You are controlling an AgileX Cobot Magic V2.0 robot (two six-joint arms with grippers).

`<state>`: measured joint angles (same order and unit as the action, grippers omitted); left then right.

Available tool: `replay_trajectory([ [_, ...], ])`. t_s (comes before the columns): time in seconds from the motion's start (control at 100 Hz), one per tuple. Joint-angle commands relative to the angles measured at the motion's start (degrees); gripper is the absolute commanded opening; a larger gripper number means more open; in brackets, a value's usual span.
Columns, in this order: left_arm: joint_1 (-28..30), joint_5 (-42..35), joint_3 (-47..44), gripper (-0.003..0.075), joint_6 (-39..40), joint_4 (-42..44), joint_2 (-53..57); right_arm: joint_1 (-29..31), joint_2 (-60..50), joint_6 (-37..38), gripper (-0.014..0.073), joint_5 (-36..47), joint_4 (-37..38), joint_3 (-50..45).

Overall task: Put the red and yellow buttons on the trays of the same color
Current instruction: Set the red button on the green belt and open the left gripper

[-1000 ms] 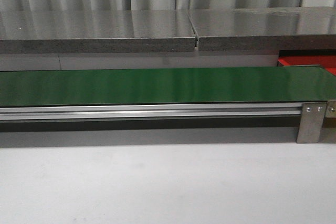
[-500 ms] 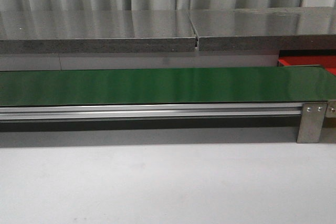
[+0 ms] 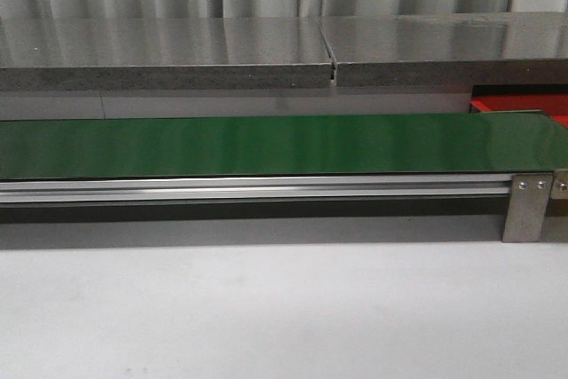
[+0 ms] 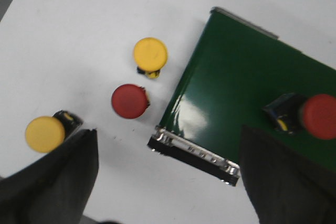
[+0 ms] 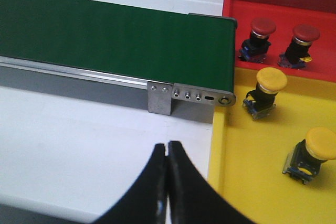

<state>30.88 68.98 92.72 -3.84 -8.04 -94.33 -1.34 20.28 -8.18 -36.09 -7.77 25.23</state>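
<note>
Left jaws (image 4: 168, 182) spread above belt (image 4: 236, 103); right jaws (image 5: 168, 182) pressed together.

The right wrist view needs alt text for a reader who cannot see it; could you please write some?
Two red-capped buttons stand on a red tray, and two yellow-capped buttons on an adjoining yellow tray, both at the end of a bare green belt. The right end effector is shut and empty over the white table.
</note>
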Motion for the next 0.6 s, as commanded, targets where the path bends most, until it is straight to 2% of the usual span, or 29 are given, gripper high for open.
replay_trajectory([
  [0.0, 2.95, -3.23, -3.01, 0.0546, 1.55, -1.01, 2.95, -0.14, 0.38, -0.39, -0.0068, 3.81, 0.23, 1.44],
  [0.31, 12.82, -10.19, -16.48, 0.0546, 4.51, -1.01, 2.24, -0.14, 0.38, -0.39, -0.0068, 3.81, 0.23, 1.44],
  [0.59, 15.5, -12.1, -17.92, 0.0546, 4.67, -0.92, -2.14, -0.14, 0.38, -0.39, -0.0068, 3.81, 0.23, 1.44],
])
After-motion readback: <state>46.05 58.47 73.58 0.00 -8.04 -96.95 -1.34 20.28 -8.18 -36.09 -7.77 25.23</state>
